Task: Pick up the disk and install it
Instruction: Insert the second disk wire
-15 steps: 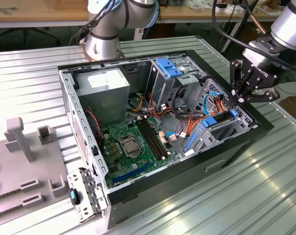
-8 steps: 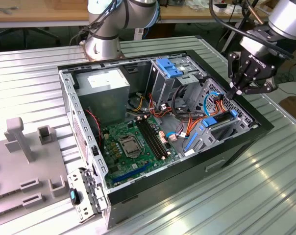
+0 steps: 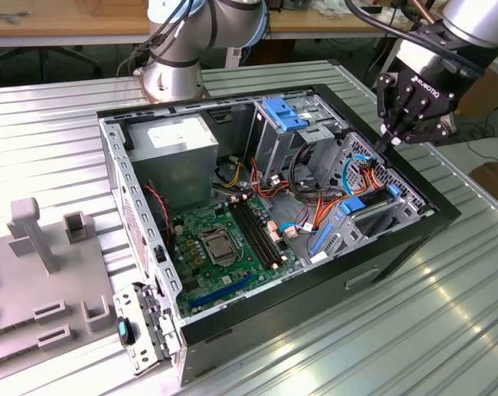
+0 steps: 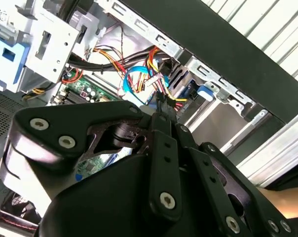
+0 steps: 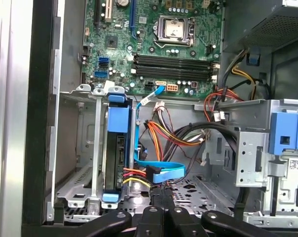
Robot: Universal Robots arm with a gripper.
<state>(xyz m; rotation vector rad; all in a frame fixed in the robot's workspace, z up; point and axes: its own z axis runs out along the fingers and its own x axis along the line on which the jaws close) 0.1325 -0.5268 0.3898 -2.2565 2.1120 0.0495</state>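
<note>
The disk [image 5: 115, 159] stands on edge in the drive bay of the open computer case [image 3: 447, 216], its blue rail [image 5: 118, 120] along one side. In the exterior view the disk [image 3: 371, 205] sits low in the cage at that view's right. A blue flat cable [image 5: 162, 173] and a connector with red and yellow wires [image 5: 137, 173] meet its end. My gripper [image 3: 388, 141] hangs just above this cage, shut with nothing held. In both wrist views its fingertips [image 4: 161, 106] [image 5: 161, 200] are pressed together right by those cables.
The motherboard [image 3: 224, 239] lies in the case's middle, the grey power-supply box [image 3: 179, 144] at the back. A second cage with a blue bracket [image 3: 284, 115] stands behind the drive bay. Bundled wires [image 5: 173, 133] cross the bay. Grey fixtures [image 3: 35, 239] stand on the ribbed table [image 3: 397, 330].
</note>
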